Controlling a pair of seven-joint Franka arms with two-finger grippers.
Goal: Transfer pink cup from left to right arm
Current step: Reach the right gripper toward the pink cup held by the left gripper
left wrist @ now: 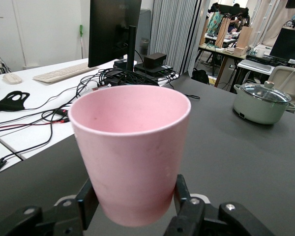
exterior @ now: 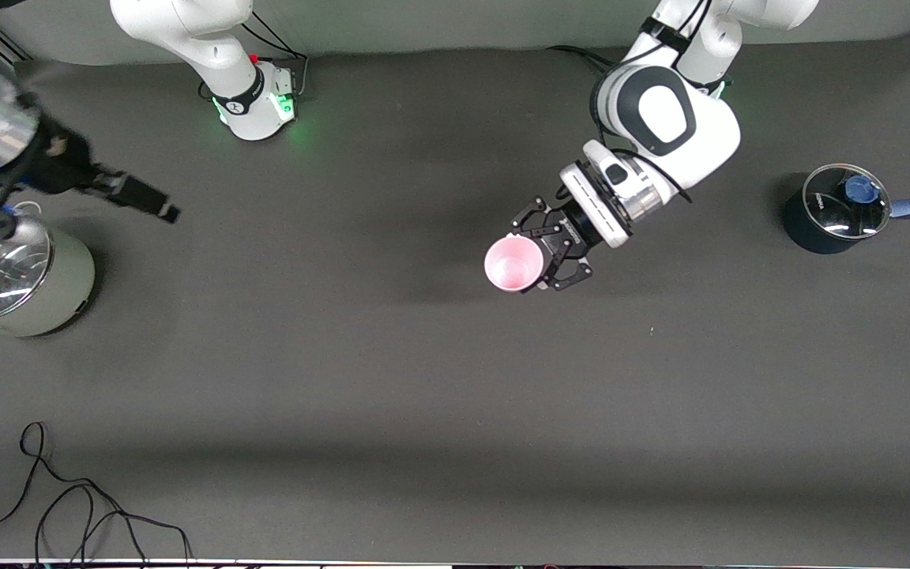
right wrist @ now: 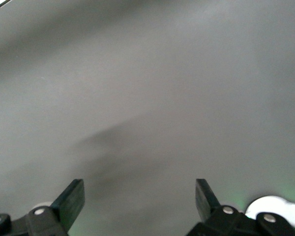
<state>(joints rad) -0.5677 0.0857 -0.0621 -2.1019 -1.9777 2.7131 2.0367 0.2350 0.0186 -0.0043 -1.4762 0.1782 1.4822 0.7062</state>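
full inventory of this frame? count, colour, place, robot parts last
pink cup: 1, pale pink, held off the table in the left claw, over the table's middle
lidded pot: 1, pale green with a glass lid, at the right arm's end
saucepan: 1, dark blue, glass lid with blue knob, at the left arm's end
cable: 1, black, at the table edge nearest the front camera
table: 1, dark grey
left claw: 1, black, shut on the pink cup
right claw: 1, black, open, beside the lidded pot

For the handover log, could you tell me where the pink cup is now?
The pink cup is gripped upright in the left pincer, held over the middle of the table.
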